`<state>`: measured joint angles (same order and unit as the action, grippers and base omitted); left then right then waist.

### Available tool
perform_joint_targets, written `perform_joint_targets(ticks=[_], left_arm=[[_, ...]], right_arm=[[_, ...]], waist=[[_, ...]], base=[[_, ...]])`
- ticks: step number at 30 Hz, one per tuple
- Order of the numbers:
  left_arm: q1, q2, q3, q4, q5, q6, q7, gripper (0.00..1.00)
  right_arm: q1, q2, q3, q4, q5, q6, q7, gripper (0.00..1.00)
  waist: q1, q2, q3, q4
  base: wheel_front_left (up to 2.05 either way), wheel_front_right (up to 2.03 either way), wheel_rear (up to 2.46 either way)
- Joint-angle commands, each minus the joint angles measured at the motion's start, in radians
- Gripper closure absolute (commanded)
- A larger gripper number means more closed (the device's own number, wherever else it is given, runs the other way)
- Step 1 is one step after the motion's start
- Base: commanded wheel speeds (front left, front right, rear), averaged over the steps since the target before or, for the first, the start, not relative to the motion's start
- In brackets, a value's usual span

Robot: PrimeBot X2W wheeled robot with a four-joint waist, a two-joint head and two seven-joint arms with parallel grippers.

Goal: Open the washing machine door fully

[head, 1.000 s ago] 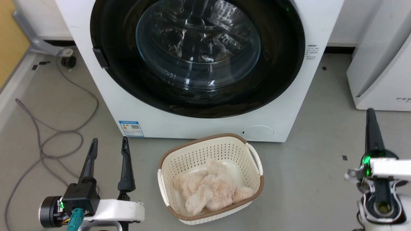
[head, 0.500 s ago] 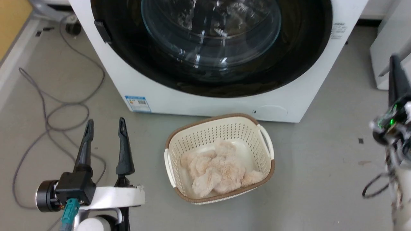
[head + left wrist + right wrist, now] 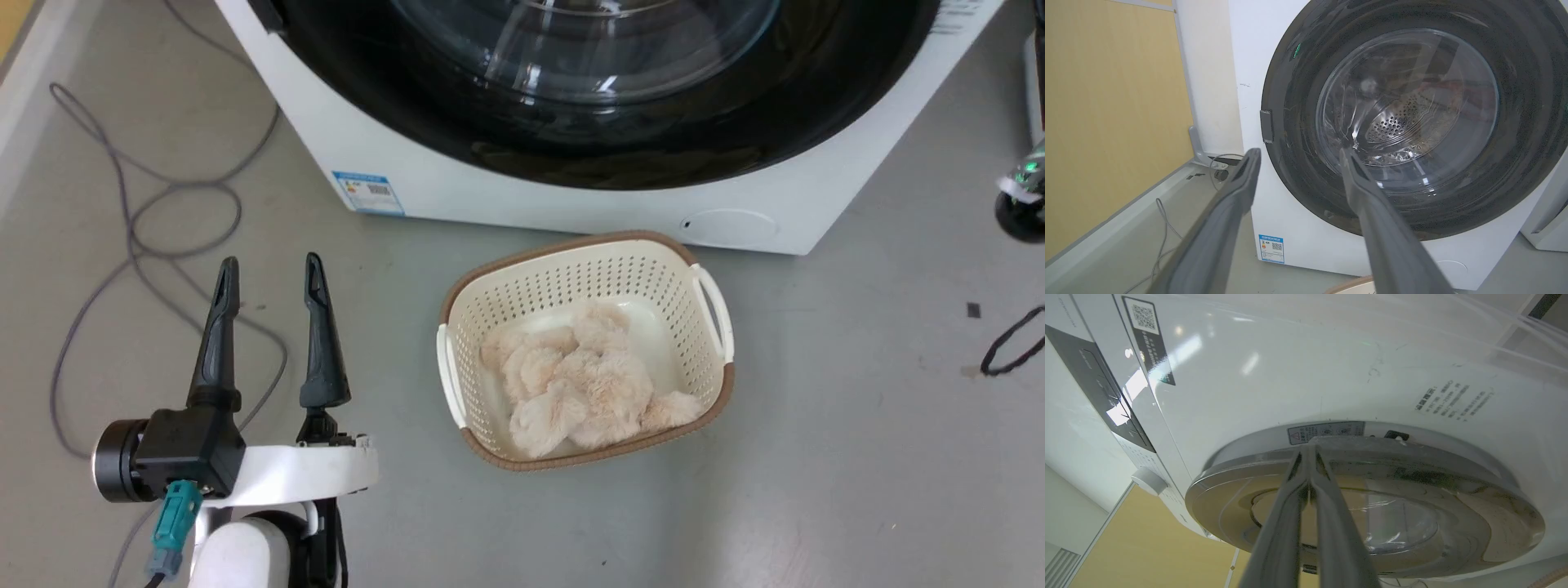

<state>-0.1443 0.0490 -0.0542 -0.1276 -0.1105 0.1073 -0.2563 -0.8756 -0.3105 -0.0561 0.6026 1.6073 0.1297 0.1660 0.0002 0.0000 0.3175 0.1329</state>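
in front of the machine [image 3: 571,208], the door [image 3: 1408,118] sits slightly ajar from the white front, above a basket [image 3: 710,294] of fluffy cloth [image 3: 584,384]. the right gripper [image 3: 1308,447], fingers pressed together, has its tips at the door's rim just below a warning label [image 3: 1325,432]; whether they touch it cannot be told. the left gripper [image 3: 270,261], fingers spread and holding nothing, hangs low beside a floor cable [image 3: 131,220]. the step looks to be catching the rim: the closed tips should probably slip behind the edge rather than skate over the gloss, then pull along the door's arc, with the swing kept clear of the basket. against a second ago, the head camera has tipped down, lifting machine and basket in frame; the right gripper has left the lower corner for the upper right edge, while the left is unchanged.
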Motion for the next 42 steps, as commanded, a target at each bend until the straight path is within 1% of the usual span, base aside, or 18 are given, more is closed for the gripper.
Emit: perform_joint_targets(ticks=[1,8,16,24,32,42], left_arm=[[-0.015,0.001,-0.003,-0.004,-0.004,0.007,-0.006,0.00],[-0.027,0.001,-0.014,-0.004,-0.012,0.011,-0.006,0.00],[-0.043,0.001,-0.021,-0.006,-0.017,0.014,-0.006,0.00],[-0.060,0.001,-0.031,-0.007,-0.024,0.018,-0.006,0.00],[-0.069,0.001,-0.032,-0.006,-0.025,0.023,-0.006,0.00],[-0.060,0.001,-0.019,0.005,-0.014,0.018,-0.006,0.00]], right_arm=[[-0.024,-0.013,0.008,0.010,-0.011,0.001,0.005,1.00],[-0.119,-0.044,0.028,0.113,-0.041,0.001,0.025,1.00],[-0.223,-0.073,0.082,0.205,-0.082,0.001,0.093,1.00],[-0.303,-0.098,0.110,0.280,-0.124,0.001,0.095,1.00],[-0.313,-0.100,0.154,0.280,-0.134,0.001,0.182,1.00],[-0.231,-0.100,0.208,0.232,-0.138,0.001,0.275,1.00]], waist=[[-0.0002,0.0000,0.011,0.008],[-0.0002,0.0000,0.039,0.028],[-0.0002,0.0000,0.078,0.047],[-0.0002,0.0000,0.114,0.062],[-0.0002,0.0000,0.131,0.066],[-0.0002,0.0000,0.084,0.043]], base=[[0.00,0.00,0.00],[0.00,0.00,0.00],[0.00,0.00,0.00],[0.00,0.00,0.00],[0.00,0.00,0.00],[0.00,0.00,0.00]])
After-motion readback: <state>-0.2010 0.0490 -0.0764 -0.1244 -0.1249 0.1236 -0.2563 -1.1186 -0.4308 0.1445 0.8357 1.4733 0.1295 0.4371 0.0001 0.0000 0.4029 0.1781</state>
